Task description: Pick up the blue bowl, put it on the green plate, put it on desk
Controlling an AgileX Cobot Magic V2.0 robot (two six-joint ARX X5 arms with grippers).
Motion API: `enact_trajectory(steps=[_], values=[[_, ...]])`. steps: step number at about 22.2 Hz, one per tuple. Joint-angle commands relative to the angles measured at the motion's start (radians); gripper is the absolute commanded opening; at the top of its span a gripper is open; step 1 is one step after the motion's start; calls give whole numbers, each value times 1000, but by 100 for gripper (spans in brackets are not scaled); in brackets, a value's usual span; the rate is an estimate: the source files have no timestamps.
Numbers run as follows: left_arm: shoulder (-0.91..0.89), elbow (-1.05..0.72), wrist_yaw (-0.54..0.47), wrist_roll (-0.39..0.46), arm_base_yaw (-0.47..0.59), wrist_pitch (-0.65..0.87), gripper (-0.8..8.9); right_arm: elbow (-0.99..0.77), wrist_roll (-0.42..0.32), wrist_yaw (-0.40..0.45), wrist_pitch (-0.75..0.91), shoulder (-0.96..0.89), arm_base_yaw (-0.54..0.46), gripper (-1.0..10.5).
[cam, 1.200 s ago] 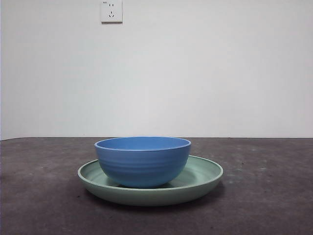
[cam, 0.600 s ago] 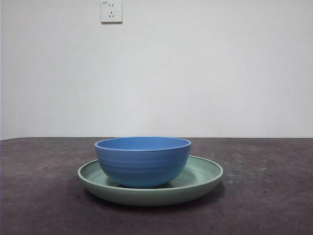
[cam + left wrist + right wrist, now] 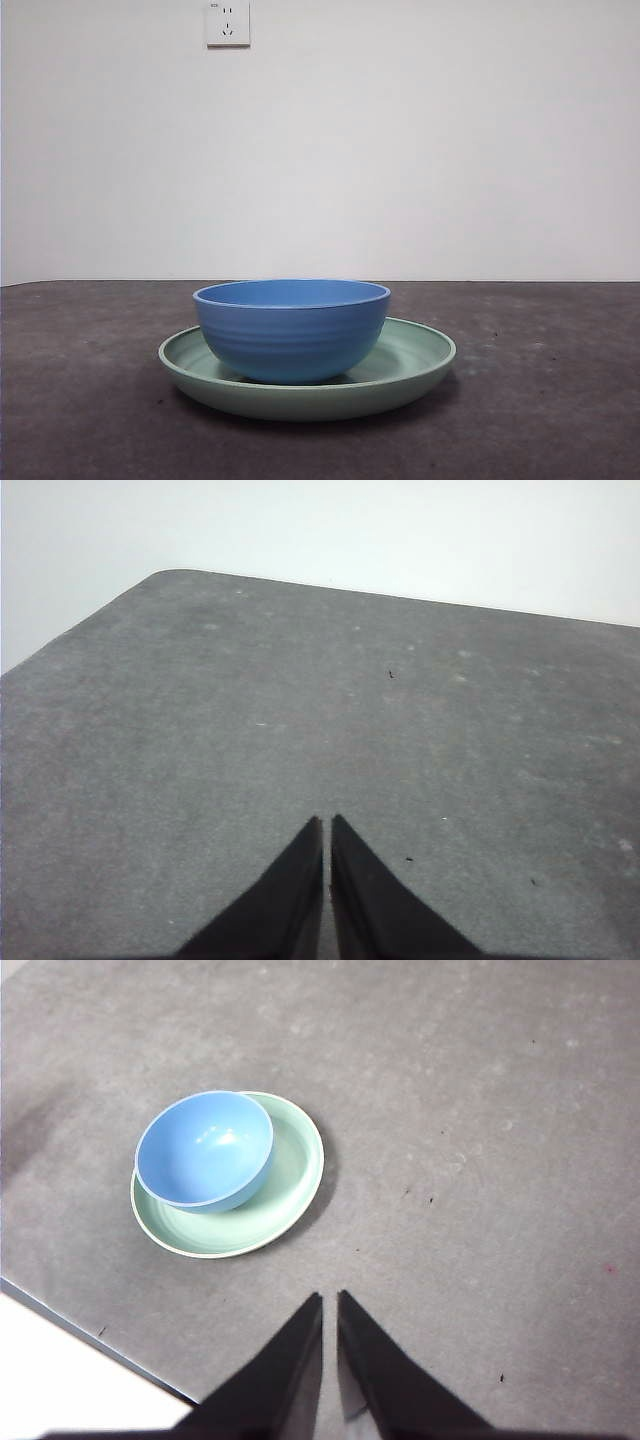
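The blue bowl (image 3: 291, 330) sits upright inside the green plate (image 3: 420, 352), offset toward the plate's 9 o'clock as the front view has it, and the plate rests flat on the tabletop (image 3: 560, 400). Both arms are clear of it. The right gripper (image 3: 330, 1305) hangs high above the tabletop with its jaws clenched on nothing, the dishes well apart at its 11 o'clock. The left gripper (image 3: 327, 828) is likewise closed and empty over bare tabletop.

The bowl is to stay on the plate and the job is done, I judge. Its rim is thin, so a shallow pinch could slip. Lifting off-centre could also drag or tip the light plate with it.

The front view shows the bowl's ribbed side and how deep it seats. Only the right wrist view shows its empty inside and the tabletop's near edge. The left wrist view shows neither dish.
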Motion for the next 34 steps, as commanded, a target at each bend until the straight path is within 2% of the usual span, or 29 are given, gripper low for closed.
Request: enact_trajectory(steps=[1, 17, 18, 20, 23, 28, 30, 34], values=[[0, -21, 6, 12, 0, -8, 15, 16, 3, 0, 13, 5, 6, 20], [0, -21, 6, 12, 0, -8, 15, 16, -7, 2, 15, 4, 1, 20], [0, -21, 6, 12, 0, -8, 15, 16, -13, 0, 13, 4, -13, 20], [0, -21, 6, 12, 0, -8, 15, 9, -96, 1, 40, 2, -85, 20], [0, -21, 6, 12, 0, -8, 15, -101, -142, 0, 292, -50, -243, 20], [0, -21, 6, 12, 0, -8, 15, -507, -150, 0, 716, -269, -433, 20], [0, -21, 6, 12, 0, -8, 15, -650, -150, 0, 821, -350, -487, 20], [0, -21, 6, 12, 0, -8, 15, -827, -150, 1, 998, -417, -526, 20]])
